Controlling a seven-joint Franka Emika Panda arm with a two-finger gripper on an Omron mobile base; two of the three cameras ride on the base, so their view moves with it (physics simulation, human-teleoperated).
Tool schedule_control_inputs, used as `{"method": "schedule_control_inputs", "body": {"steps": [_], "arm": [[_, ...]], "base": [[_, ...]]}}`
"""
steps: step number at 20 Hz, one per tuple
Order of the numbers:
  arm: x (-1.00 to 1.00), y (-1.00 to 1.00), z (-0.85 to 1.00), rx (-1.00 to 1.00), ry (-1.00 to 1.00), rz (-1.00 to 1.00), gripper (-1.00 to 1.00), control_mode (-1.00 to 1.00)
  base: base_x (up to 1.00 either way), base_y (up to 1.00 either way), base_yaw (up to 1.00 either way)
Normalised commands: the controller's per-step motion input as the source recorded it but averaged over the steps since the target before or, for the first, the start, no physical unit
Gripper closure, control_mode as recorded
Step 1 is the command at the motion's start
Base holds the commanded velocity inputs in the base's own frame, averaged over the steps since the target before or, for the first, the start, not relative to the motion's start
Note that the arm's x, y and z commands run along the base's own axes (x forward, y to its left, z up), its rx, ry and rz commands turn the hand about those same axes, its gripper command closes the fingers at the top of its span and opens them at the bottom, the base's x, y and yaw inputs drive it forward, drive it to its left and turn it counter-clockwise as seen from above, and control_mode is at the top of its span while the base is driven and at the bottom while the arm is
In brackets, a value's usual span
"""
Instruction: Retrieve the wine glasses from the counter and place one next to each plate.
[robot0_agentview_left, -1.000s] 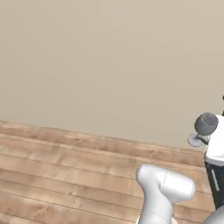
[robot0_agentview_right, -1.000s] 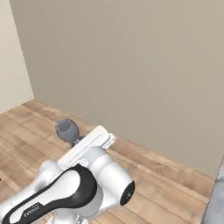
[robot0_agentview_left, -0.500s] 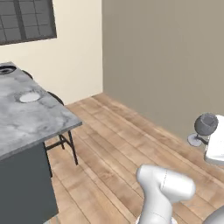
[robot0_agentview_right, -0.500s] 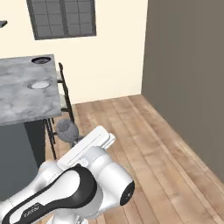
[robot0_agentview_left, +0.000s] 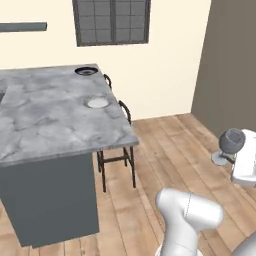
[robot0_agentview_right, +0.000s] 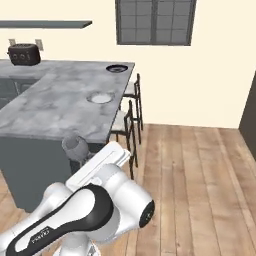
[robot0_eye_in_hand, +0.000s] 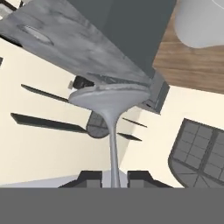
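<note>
My gripper (robot0_eye_in_hand: 114, 178) is shut on the thin stem of a clear grey-tinted wine glass (robot0_eye_in_hand: 110, 98), whose flat foot points away from the hand. That wine glass (robot0_agentview_left: 231, 141) hangs in the air at the right, off the island's near corner, with the gripper (robot0_agentview_left: 228, 155) at its stem. From the other side, the wine glass (robot0_agentview_right: 74, 145) and gripper (robot0_agentview_right: 83, 154) sit low in front of the island. On the island top lie the pale plate (robot0_agentview_left: 98, 103) (robot0_agentview_right: 101, 97) and, farther back, the dark plate (robot0_agentview_left: 86, 71) (robot0_agentview_right: 116, 68). The second wine glass is out of view.
The marble-topped island (robot0_agentview_left: 45, 125) (robot0_agentview_right: 45, 110) stands ahead to the left, with dark stools (robot0_agentview_left: 122, 150) (robot0_agentview_right: 131, 102) along its right side. A toaster (robot0_agentview_right: 24, 54) stands on the counter (robot0_agentview_right: 15, 66) at the back left. Wooden floor (robot0_agentview_right: 195, 180) lies open to the right.
The base has turned, so both base views swung from a bare wall to the island and window. The wine glass stays held in the gripper.
</note>
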Motion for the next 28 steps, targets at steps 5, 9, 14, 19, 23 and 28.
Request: {"method": "schedule_control_inputs", "body": {"steps": [5,9,14,19,23,28], "arm": [[0.0,0.0,0.0,0.0,0.0,0.0,1.0,1.0],[0.0,0.0,0.0,0.0,0.0,0.0,1.0,1.0],[0.0,0.0,0.0,0.0,0.0,0.0,1.0,1.0],[0.0,0.0,0.0,0.0,0.0,0.0,1.0,1.0],[0.0,0.0,0.0,0.0,0.0,0.0,1.0,1.0],[0.0,0.0,0.0,0.0,0.0,0.0,1.0,1.0]], "base": [[1.0,-1.0,0.24],[1.0,-1.0,0.14],[1.0,-0.24,0.42],[0.81,-0.01,0.59],[0.67,-0.4,0.66],[0.67,-0.63,0.32]]}}
